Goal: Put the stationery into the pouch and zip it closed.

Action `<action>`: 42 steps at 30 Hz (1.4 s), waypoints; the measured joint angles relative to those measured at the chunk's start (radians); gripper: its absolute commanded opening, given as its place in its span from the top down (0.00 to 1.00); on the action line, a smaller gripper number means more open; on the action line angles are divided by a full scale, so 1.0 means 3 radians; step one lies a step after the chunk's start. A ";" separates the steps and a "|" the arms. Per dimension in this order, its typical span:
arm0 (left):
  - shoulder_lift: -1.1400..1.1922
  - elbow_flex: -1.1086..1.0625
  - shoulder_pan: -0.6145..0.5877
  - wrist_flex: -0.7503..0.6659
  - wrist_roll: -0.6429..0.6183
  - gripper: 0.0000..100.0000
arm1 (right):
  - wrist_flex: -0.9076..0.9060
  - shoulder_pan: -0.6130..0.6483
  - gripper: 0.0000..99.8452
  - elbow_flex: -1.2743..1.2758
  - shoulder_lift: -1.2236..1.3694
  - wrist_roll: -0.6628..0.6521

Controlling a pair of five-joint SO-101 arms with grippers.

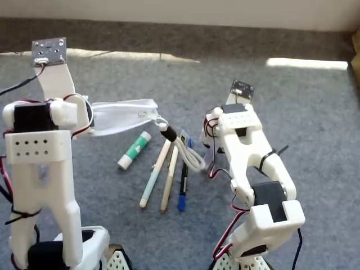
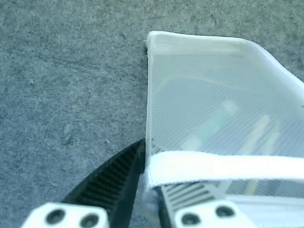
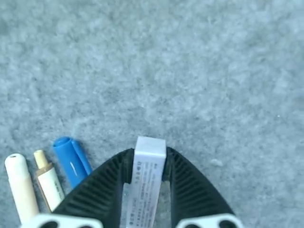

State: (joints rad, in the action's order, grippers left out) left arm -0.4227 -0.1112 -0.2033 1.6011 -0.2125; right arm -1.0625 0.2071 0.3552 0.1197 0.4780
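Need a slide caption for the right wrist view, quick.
Right gripper shut on a white block, with a blue pen and two pale pens lying beside it on the grey carpet.

A grey felt-like mat (image 1: 315, 112) covers the table; close up its nap looks mottled and slightly fuzzy. Along the far side runs a darker brownish band (image 1: 169, 34), with a pale strip of wall (image 1: 225, 7) above it. A long patch of light (image 1: 124, 55) and a shorter patch (image 1: 306, 63) lie near that band. A tan object (image 1: 356, 56) sits at the side, too cut off to tell what it is.
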 measured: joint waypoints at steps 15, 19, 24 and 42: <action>0.0138 0.0297 0.0010 0.0148 0.0000 0.99 | -0.0051 0.0005 0.98 0.0077 -0.1274 -0.0389; 0.0143 0.0568 0.0000 0.0338 0.0000 0.99 | -0.0061 0.0107 0.98 0.0077 -0.1662 -0.0506; 0.0148 0.0742 0.0000 0.0404 0.0000 0.99 | -0.0199 0.0338 0.98 0.0077 -0.2133 -0.0864; 0.0148 0.0752 0.0133 0.0476 0.0000 0.99 | 0.0087 0.1284 0.98 0.0077 -0.3427 -0.1565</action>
State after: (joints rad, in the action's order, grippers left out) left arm -0.3782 0.1143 -0.1634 1.7438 -0.2125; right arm -1.0365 0.5923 0.3782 -0.9083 0.0084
